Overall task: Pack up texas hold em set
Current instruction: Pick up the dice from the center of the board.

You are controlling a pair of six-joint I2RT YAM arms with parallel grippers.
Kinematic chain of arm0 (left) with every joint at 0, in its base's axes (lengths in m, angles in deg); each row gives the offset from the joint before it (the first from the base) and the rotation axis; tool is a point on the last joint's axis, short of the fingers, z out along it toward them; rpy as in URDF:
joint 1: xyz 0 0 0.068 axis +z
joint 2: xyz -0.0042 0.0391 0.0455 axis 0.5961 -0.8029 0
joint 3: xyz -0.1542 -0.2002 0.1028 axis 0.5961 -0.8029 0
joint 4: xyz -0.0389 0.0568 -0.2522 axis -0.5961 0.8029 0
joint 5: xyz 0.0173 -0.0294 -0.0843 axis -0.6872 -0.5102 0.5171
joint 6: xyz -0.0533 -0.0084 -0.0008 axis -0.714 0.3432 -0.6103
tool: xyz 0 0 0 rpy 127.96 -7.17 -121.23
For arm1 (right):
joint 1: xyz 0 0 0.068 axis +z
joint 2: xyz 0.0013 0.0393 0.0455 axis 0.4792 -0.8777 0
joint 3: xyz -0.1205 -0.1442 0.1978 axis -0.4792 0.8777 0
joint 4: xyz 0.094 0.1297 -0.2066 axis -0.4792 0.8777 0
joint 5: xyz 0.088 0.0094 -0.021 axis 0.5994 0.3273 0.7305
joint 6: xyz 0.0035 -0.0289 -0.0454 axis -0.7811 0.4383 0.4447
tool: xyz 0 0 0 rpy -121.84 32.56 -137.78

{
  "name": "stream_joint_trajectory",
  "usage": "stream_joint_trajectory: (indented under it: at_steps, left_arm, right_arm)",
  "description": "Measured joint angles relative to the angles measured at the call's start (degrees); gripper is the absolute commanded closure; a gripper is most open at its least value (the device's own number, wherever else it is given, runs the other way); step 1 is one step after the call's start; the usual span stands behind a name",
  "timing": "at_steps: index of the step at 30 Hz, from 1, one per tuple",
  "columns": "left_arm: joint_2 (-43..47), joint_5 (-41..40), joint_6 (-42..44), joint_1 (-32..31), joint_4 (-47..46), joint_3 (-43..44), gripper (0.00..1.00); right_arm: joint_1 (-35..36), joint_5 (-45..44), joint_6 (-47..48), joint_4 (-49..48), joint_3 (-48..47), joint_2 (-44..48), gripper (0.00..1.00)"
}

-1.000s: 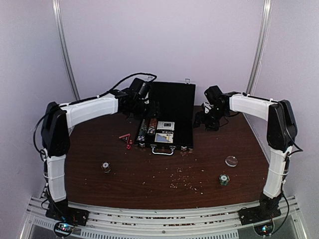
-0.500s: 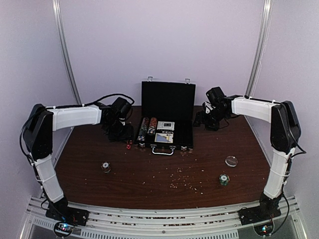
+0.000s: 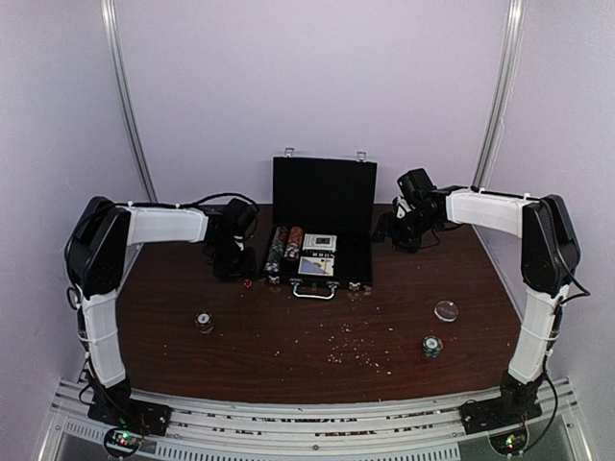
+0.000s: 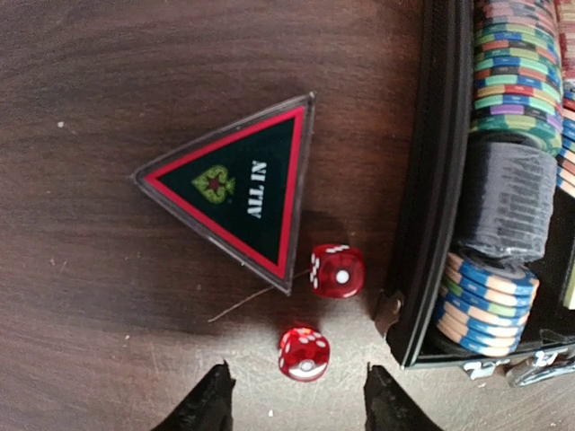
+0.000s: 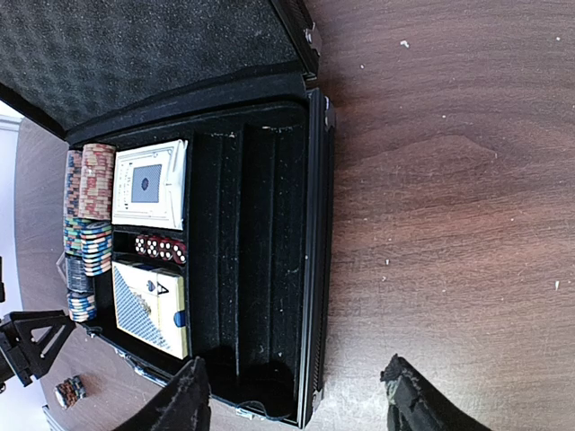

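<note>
The black case [image 3: 322, 206] stands open at the table's back, lid upright, with striped chips [image 3: 281, 252] and two card decks [image 3: 318, 254] inside. In the left wrist view, two red dice [image 4: 304, 353] [image 4: 337, 270] and a triangular "ALL IN" marker [image 4: 238, 184] lie on the table left of the case wall [image 4: 431, 180]. My left gripper [image 4: 292, 404] is open, low over the nearer die, fingers on either side. My right gripper [image 5: 296, 400] is open and empty over the case's right edge [image 5: 316, 251]; several dice [image 5: 160, 248] sit between the decks.
Loose chip stacks stand on the table at the front left [image 3: 205, 322] and front right [image 3: 431, 346]. A clear round disc [image 3: 446, 310] lies at the right. Crumbs are scattered across the brown table [image 3: 317, 341].
My left arm has swung down from beside the case lid to the table left of the case, low over the dice. My right arm has barely moved.
</note>
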Motion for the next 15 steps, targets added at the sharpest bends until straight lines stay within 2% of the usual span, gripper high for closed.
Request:
stream_joint_trajectory:
  at_steps: [7, 12, 15]
  left_arm:
    - [-1.5, 0.3, 0.9, 0.0, -0.3, 0.5, 0.68]
    - [-2.4, 0.7, 1.4, 0.0, -0.3, 0.6, 0.76]
    - [-3.1, 0.9, 1.4, 0.0, -0.2, 0.7, 0.77]
  right_arm:
    - [0.0, 0.0, -0.2, 0.0, 0.0, 0.0, 0.39]
    - [0.0, 0.1, -0.2, 0.2, -0.1, 0.0, 0.41]
    - [0.0, 0.1, -0.1, 0.3, -0.3, 0.0, 0.41]
